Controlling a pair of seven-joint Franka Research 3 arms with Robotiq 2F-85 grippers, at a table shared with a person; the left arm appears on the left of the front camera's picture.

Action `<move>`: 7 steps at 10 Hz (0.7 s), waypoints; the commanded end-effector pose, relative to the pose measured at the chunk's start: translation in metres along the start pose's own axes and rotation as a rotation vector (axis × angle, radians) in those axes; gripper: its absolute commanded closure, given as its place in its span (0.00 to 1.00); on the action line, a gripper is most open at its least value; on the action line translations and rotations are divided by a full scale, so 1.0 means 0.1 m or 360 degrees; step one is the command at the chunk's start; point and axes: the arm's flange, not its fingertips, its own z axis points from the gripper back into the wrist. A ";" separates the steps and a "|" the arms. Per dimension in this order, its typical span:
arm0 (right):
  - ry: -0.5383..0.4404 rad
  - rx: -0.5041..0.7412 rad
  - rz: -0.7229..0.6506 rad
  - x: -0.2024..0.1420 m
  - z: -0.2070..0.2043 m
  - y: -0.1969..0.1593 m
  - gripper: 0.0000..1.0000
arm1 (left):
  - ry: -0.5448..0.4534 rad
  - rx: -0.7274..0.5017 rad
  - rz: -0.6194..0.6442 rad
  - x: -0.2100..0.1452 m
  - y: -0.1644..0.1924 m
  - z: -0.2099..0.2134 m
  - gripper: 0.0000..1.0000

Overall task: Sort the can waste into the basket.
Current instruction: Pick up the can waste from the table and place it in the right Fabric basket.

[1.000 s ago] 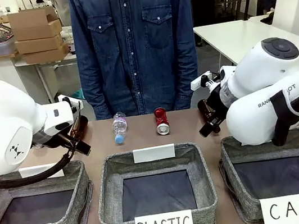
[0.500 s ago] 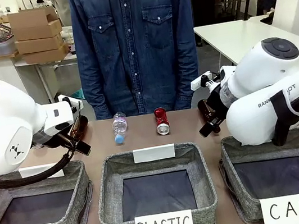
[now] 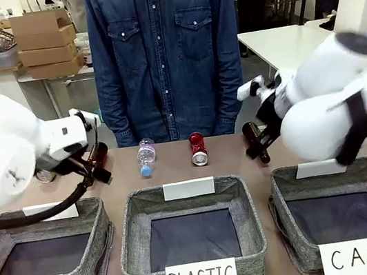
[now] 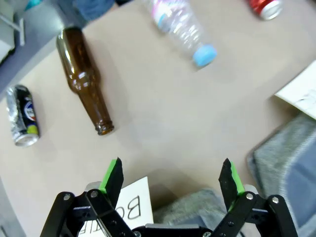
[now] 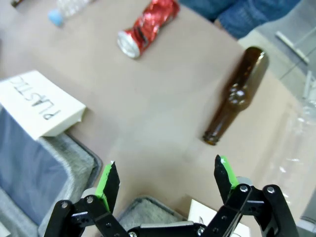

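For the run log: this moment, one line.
left gripper open; right gripper open; red can, black can on table; CAN basket empty

Cardboard boxes (image 3: 47,42) far left — white table (image 3: 287,44) right.

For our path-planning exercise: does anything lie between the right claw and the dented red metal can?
Nothing visible does. In the right wrist view, bare tabletop runs from the open right claw to the dented red metal can; the brown glass bottle lies off to one side.
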 end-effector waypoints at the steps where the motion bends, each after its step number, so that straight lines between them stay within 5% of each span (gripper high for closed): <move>1: -0.0162 0.0043 0.0002 -0.31 0.95 -0.24 0.00 | -0.0178 -0.0120 -0.0094 -0.25 0.02 1.06 0.00; 3: -0.0292 -0.0155 0.0058 -0.43 1.33 -0.10 0.00 | -0.0345 0.0057 -0.0130 -0.33 -0.16 1.41 0.00; 4: -0.0238 -0.0366 0.0016 -0.48 1.31 -0.04 0.00 | -0.0194 -0.0051 -0.0056 0.21 0.00 0.92 0.00; 5: -0.0258 -0.0065 -0.0009 0.11 1.23 -0.33 0.00 | -0.0194 -0.0051 -0.0056 0.21 0.00 0.92 0.00; 7: -0.0295 -0.0187 0.0025 0.09 1.51 -0.34 0.00 | -0.0254 -0.0019 -0.0084 0.21 0.00 1.29 0.00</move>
